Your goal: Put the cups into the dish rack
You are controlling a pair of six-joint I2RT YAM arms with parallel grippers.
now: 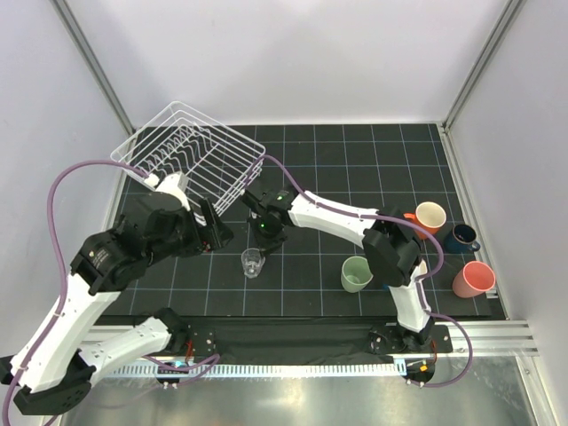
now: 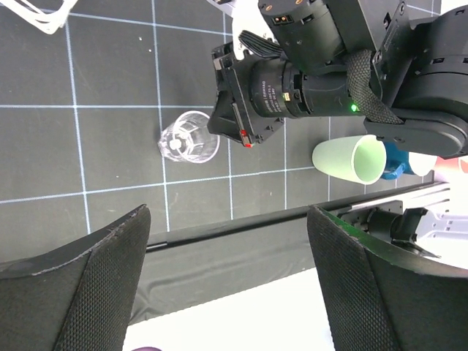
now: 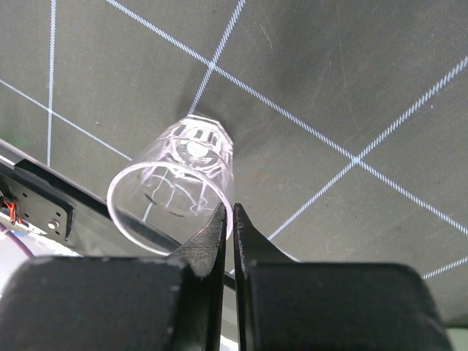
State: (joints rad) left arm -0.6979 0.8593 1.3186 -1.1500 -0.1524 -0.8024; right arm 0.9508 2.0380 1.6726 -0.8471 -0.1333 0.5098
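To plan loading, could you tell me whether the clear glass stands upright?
Upright: the clear glass rests base-down on the mat, mouth open upward.

Surface: black mat [image 1: 355, 160] with white grid lines. Pale plain walls [image 1: 311, 53] stand left, far and right. Lighting even.

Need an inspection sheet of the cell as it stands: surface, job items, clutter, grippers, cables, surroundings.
Surface: black mat with white grid.
Job's things: dish rack far left, no cups in it; clear glass upright mid-mat; green cup, orange cup, blue mug, pink cup at right.
Clutter: nothing seen.
Grippers: left gripper open, holding nothing; right gripper shut, apparently pinching the glass rim.
Cables: purple cable loops along the left arm.
Surroundings: white walls; metal rail at near edge.
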